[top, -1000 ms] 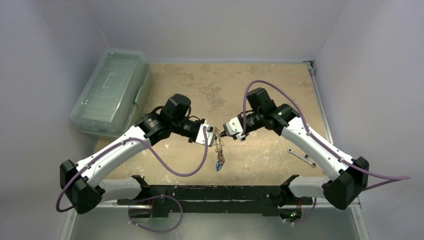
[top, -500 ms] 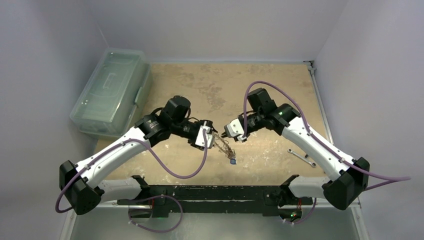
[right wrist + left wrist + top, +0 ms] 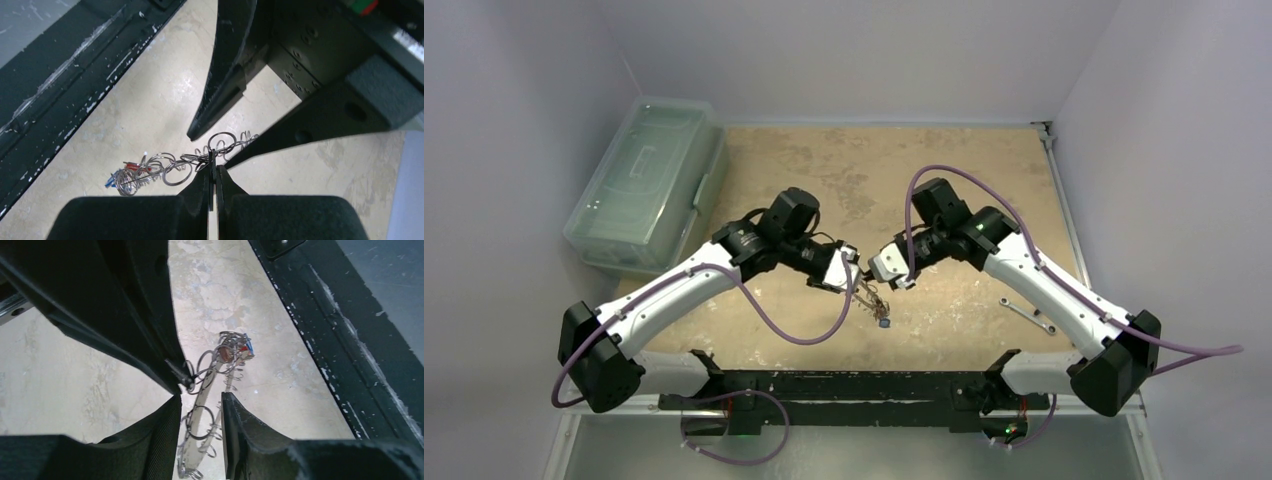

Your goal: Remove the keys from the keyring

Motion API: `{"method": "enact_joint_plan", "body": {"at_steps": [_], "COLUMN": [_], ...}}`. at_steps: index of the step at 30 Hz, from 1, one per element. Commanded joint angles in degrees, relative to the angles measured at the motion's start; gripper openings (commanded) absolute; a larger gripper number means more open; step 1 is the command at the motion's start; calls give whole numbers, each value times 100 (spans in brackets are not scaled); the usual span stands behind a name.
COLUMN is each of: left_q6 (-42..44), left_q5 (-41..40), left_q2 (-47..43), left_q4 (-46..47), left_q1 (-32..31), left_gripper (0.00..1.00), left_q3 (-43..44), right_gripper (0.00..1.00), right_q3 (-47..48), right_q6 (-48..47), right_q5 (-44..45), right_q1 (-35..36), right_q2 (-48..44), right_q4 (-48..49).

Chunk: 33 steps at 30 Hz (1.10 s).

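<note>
Table (image 3: 984, 170): mottled sandy top beneath your work | left gripper (image 3: 200, 407): jaws apart, straddling the keyring (image 3: 172, 170) | right gripper (image 3: 213, 172): pinched together on the ring's wire | keys (image 3: 125, 176): you'll find them bunched at the end away from both grippers, one blue-headed

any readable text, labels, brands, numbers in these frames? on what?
None readable.
Keys: stamps, if any, too blurred.
Keyring: nothing on it.
Spanner: too small to tell.
Bin: no label seen.
</note>
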Motion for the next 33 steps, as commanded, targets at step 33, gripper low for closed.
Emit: {"method": "enact_joint_plan", "body": {"at_steps": [33], "left_q6": [-3459], "left_q5": [546], "left_q2": [-753], "left_q4": [2861], "left_q1": [-27], "left_gripper": [22], "left_q3": [-1094], "right_gripper": [0], "right_q3": [317], "right_q6": [166], "right_q5": [123], "right_q1": [18], "right_q2": [-117], "right_q4": [179]}}
